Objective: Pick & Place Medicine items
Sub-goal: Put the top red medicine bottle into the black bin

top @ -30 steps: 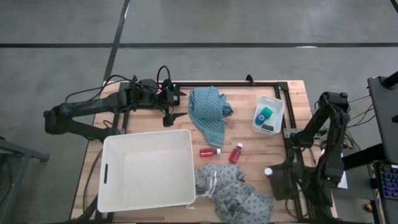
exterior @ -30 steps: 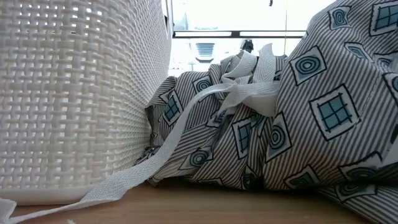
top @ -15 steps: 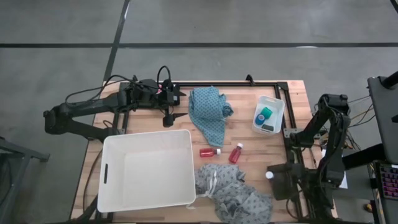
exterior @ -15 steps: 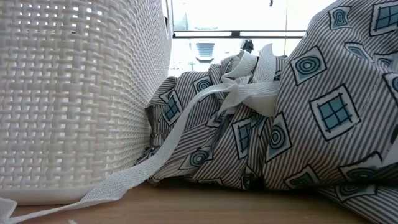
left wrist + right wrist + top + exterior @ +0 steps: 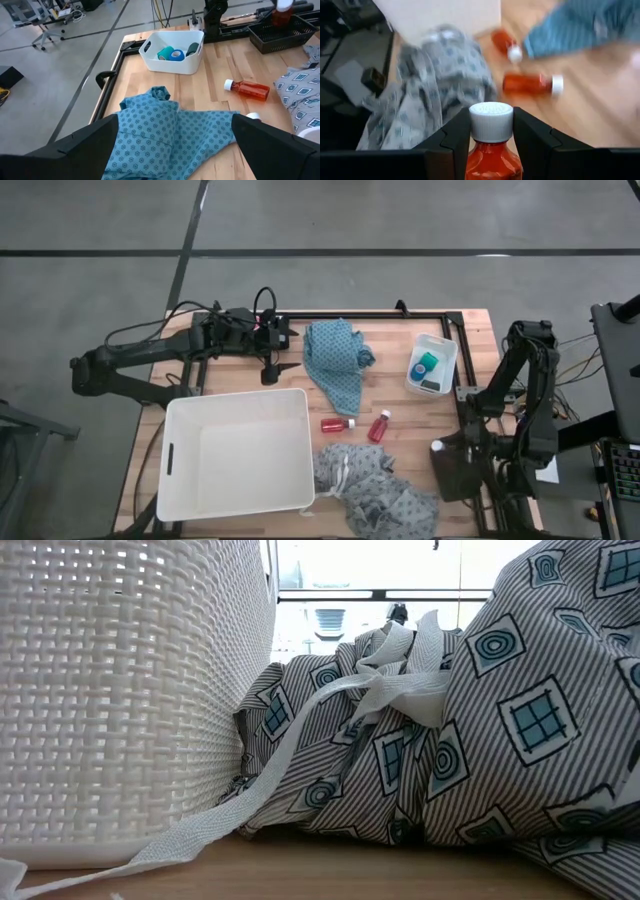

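Fingers of right arm (image 5: pixel 491 132) pinch smooth red bottle (image 5: pixel 491 157), ribbed white cap.

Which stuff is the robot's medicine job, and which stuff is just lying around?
Job things: red bottle held in the right tool, two red bottles lying on the table, teal roll, blue piece.

Just lying about: teal cloth, grey patterned cloth, big white basket, small white tray.

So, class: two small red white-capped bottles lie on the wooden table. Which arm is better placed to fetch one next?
Left. The left gripper is open and empty; the right gripper is shut on a third red bottle.
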Motion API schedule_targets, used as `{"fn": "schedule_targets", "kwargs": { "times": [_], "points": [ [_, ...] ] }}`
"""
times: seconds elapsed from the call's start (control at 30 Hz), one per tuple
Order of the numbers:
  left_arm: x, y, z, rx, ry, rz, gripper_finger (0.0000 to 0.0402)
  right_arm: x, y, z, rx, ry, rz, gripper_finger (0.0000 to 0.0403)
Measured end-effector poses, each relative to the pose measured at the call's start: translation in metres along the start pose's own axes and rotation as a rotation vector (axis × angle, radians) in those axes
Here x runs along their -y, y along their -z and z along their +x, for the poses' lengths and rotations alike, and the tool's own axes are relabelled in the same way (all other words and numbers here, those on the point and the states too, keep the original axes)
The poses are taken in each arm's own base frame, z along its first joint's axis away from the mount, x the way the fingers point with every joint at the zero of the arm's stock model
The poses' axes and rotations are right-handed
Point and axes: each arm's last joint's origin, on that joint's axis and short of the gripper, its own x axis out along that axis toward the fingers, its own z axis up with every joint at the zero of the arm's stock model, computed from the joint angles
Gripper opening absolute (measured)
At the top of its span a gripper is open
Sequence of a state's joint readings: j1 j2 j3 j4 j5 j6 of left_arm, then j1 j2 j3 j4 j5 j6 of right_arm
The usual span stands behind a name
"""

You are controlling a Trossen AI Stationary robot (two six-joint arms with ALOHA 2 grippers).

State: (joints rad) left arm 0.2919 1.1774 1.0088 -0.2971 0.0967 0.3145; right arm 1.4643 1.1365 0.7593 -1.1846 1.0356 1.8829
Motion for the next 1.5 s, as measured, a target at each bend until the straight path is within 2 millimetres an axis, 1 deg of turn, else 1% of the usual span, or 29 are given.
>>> {"fn": "schedule_targets", "kwargs": {
  "times": [0.13, 0.4, 0.7, 0.8, 1.0, 1.13, 1.3, 1.5],
  "points": [
    [0.000, 0.000, 0.000, -0.002, 0.001, 0.000, 0.0393, 0.001, 0.001, 0.000, -0.108, 0.034, 0.073, 0.0127],
    [0.000, 0.000, 0.000, -0.002, 0.001, -0.001, 0.0393, -0.003, 0.007, 0.002, -0.161, 0.055, 0.080, 0.0127],
    [0.000, 0.000, 0.000, -0.004, 0.001, -0.001, 0.0393, -0.006, 0.018, 0.005, -0.268, 0.148, 0.298, 0.0127],
    [0.000, 0.001, 0.000, -0.007, 0.002, -0.001, 0.0393, -0.008, 0.019, 0.005, -0.296, 0.156, 0.320, 0.0127],
    [0.000, 0.001, 0.000, -0.011, 0.003, -0.002, 0.0393, -0.007, 0.019, 0.010, -0.392, 0.240, 0.349, 0.0127],
    [0.000, 0.001, 0.000, -0.011, 0.004, -0.002, 0.0393, -0.007, 0.016, 0.015, -0.386, 0.265, 0.394, 0.0127],
    [0.000, 0.001, 0.000, -0.011, 0.004, -0.002, 0.0393, -0.006, 0.013, 0.018, -0.319, 0.257, 0.377, 0.0127],
    [0.000, 0.001, 0.000, -0.011, 0.004, -0.004, 0.0393, -0.006, 0.021, 0.023, -0.287, 0.289, 0.363, 0.0127]
  ]
}}
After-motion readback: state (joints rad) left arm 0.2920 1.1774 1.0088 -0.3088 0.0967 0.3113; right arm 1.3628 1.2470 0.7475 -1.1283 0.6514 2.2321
